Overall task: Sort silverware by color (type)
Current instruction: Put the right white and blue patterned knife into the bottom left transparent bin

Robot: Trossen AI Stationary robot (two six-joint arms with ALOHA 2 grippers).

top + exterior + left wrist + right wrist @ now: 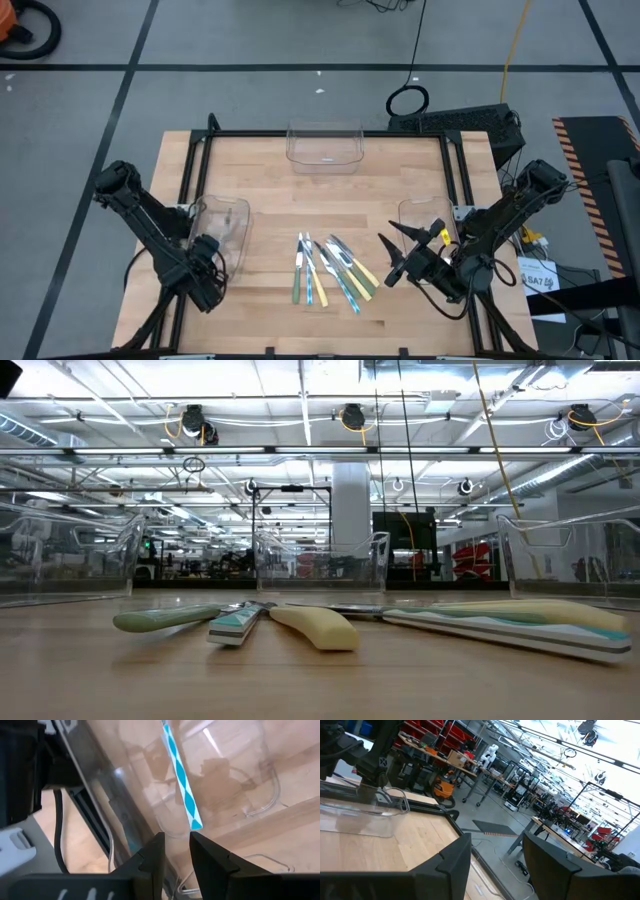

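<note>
Several pieces of silverware (330, 270) with green, yellow and light blue handles lie side by side on the wooden table (300, 200), between my two arms; the low view shows their handles (315, 628) flat on the wood. One blue-and-white striped piece (182, 785) lies inside the clear left bin (222, 225). My left gripper (175, 847) points down over that bin's near end, its fingers a narrow gap apart with nothing between them; the striped handle's end sits just beyond the fingertips. My right gripper (400, 255) hangs partly open right of the pile, holding nothing.
A second clear bin (325, 145) stands at the table's far edge and a third (425, 220) at the right, beside my right arm. A black frame rail (320, 133) runs around the table. Bare wood lies between the pile and the far bin.
</note>
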